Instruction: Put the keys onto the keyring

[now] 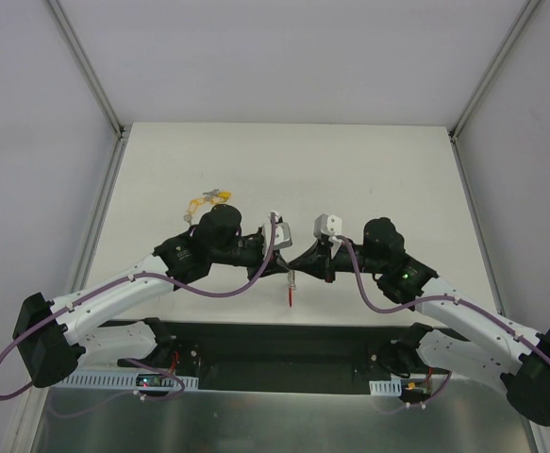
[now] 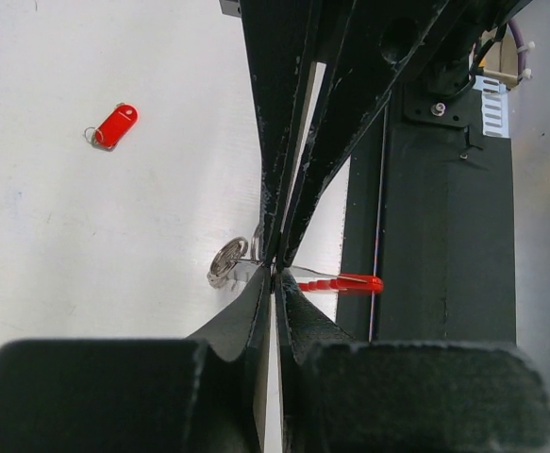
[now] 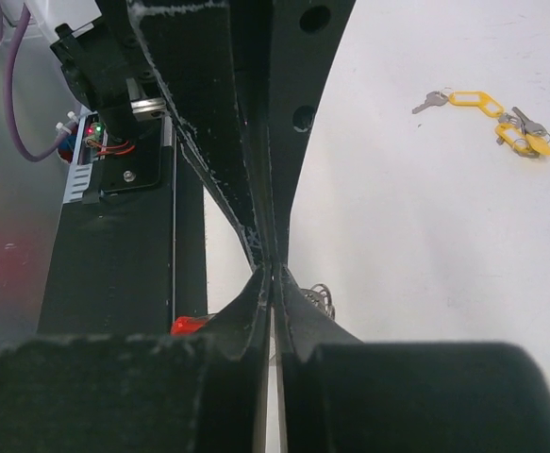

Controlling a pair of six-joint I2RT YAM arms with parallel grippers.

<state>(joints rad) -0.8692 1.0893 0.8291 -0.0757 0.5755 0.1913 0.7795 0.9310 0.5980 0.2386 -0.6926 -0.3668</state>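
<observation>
keyring (image 2: 229, 262) | pinched where both arms' tips meet, over the counter's (image 1: 397, 170) near edge | likely light; red half stiff, coil slick and springy, so the thick red crescent is the best hold | left jaws clenched on it, right jaws opening | left wrist alone shows red-tagged key (image 2: 114, 125); right wrist shows yellow-tagged keys (image 3: 482, 99) close up
</observation>
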